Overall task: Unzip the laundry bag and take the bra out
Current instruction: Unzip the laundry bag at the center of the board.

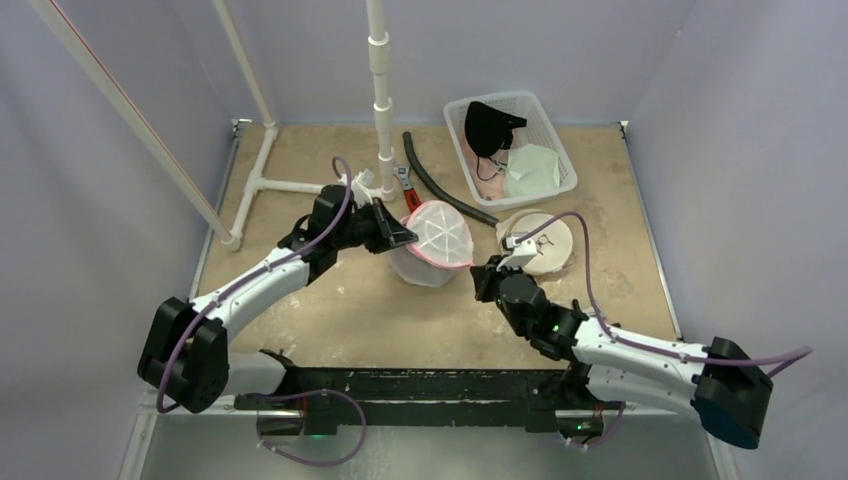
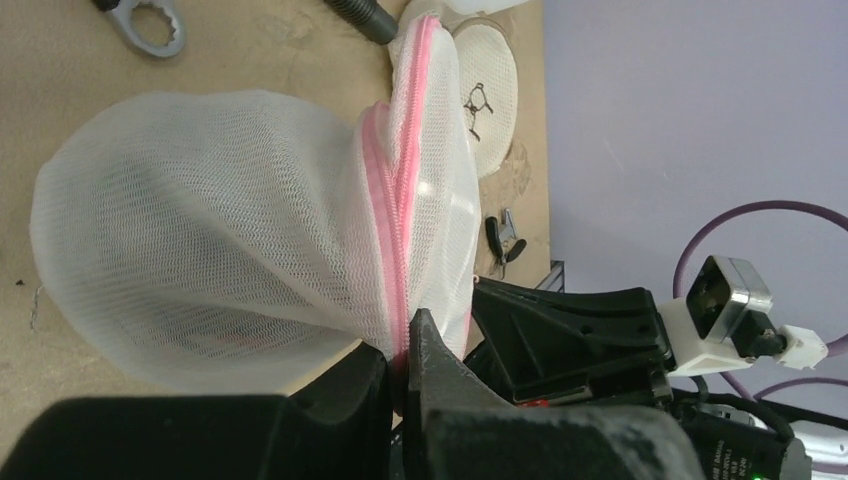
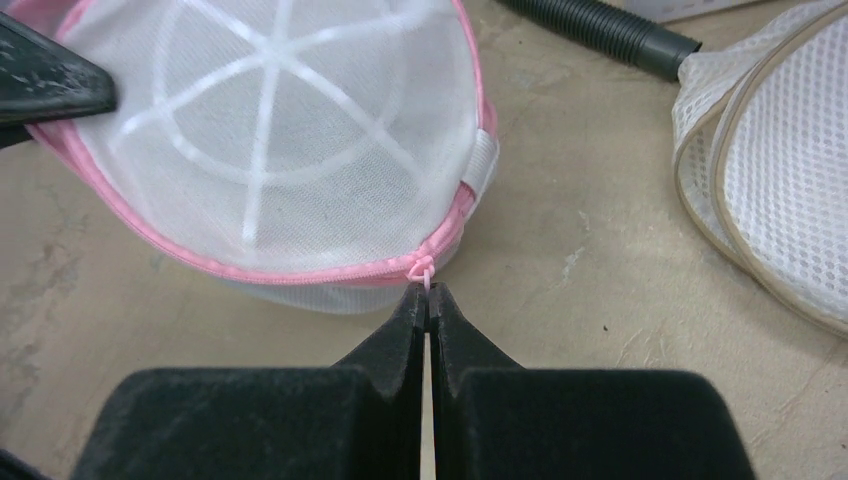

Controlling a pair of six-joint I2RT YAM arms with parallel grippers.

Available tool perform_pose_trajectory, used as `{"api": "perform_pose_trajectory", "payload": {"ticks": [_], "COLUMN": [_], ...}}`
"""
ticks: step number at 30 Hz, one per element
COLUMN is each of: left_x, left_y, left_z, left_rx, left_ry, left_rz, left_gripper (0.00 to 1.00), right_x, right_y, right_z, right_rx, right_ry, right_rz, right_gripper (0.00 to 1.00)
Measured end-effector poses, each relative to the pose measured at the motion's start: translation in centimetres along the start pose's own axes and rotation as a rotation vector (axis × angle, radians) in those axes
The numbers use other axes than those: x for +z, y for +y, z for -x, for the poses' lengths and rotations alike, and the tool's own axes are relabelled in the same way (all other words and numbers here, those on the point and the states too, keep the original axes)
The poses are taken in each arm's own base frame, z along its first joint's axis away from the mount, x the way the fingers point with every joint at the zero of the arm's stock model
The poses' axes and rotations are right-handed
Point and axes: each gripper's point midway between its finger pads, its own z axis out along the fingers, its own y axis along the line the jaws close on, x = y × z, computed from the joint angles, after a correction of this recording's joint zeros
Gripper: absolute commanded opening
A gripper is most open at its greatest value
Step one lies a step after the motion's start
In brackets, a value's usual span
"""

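Note:
A round white mesh laundry bag (image 1: 437, 240) with a pink zipper rim sits mid-table; it also shows in the left wrist view (image 2: 210, 230) and the right wrist view (image 3: 270, 150). My left gripper (image 1: 405, 237) is shut on the bag's pink rim (image 2: 400, 250) at its left side and holds it up. My right gripper (image 1: 486, 277) is shut on the pink zipper pull (image 3: 424, 272) at the bag's near right edge. The zipper is closed along the stretch I can see. The bra is hidden inside the bag.
A second beige-rimmed mesh bag (image 1: 540, 240) lies right of the pink one. A white basket (image 1: 560, 150) at the back holds a black bra and pale cloth. A black hose (image 1: 440, 185), a red-handled wrench (image 1: 405, 185) and a white pipe frame (image 1: 290, 180) lie behind.

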Motion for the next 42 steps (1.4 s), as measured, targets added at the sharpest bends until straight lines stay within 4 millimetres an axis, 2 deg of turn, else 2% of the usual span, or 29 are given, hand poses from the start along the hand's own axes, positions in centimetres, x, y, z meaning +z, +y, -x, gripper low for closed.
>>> {"api": "perform_pose_trajectory", "payload": {"ticks": [3, 5, 9, 12, 15, 18, 21, 24, 28, 29, 31, 35, 40, 42], "left_x": [0.2, 0.3, 0.2, -0.9, -3.2, -5.4, -5.8, -4.2, -1.2, -0.3, 1.3, 3.1, 4.6, 5.4], "left_y": [-0.7, -0.9, -0.7, -0.5, -1.6, -4.1, -6.8, -7.9, -7.1, -6.5, -5.1, -3.6, -4.0, -4.0], "left_z": [0.3, 0.5, 0.8, 0.8, 0.9, 0.6, -1.7, -4.6, -6.6, -6.7, -6.9, -6.5, -5.5, -5.3], "left_rx": [0.048, 0.073, 0.077, 0.068, 0.054, 0.041, 0.023, 0.007, -0.011, -0.014, -0.017, -0.017, -0.01, -0.007], "left_ry": [0.013, 0.016, 0.002, -0.026, -0.085, -0.154, -0.139, -0.07, -0.014, -0.008, 0.001, -0.008, -0.031, -0.037], "left_rz": [-0.022, -0.031, -0.02, 0.003, -0.008, -0.052, -0.1, -0.09, -0.001, 0.029, 0.095, 0.185, 0.213, 0.225], "left_gripper": [0.31, 0.47, 0.66, 0.69, 0.71, 0.75, 0.76, 0.78, 0.78, 0.78, 0.86, 0.87, 0.88, 0.83], "right_x": [-0.6, -0.7, -0.7, -0.7, -0.7, -0.8, -0.8, -0.7, -0.7, -0.8, -0.8, -0.8, -0.8, -0.8], "right_y": [0.3, 0.6, 1.1, 1.4, 1.7, 2.1, 2.3, 2.3, 2.5, 2.6, 2.6, 2.7, 2.9, 3.1], "right_z": [1.3, 1.7, 1.3, 1.0, 1.0, 1.1, 1.1, 1.1, 1.0, 1.0, 0.9, 1.0, 1.1, 1.0], "right_rx": [0.002, -0.009, -0.037, -0.053, -0.059, -0.061, -0.065, -0.068, -0.073, -0.075, -0.079, -0.082, -0.086, -0.086], "right_ry": [-0.034, -0.044, -0.029, -0.016, -0.013, -0.017, -0.017, -0.016, -0.011, -0.01, -0.008, -0.012, -0.013, -0.012], "right_rz": [0.023, 0.043, 0.078, 0.094, 0.112, 0.131, 0.141, 0.143, 0.155, 0.159, 0.163, 0.168, 0.177, 0.187], "right_gripper": [0.0, 0.0, 0.0, 0.0, 0.0, 0.0, 0.0, 0.0, 0.0, 0.0, 0.0, 0.0, 0.0, 0.0]}}
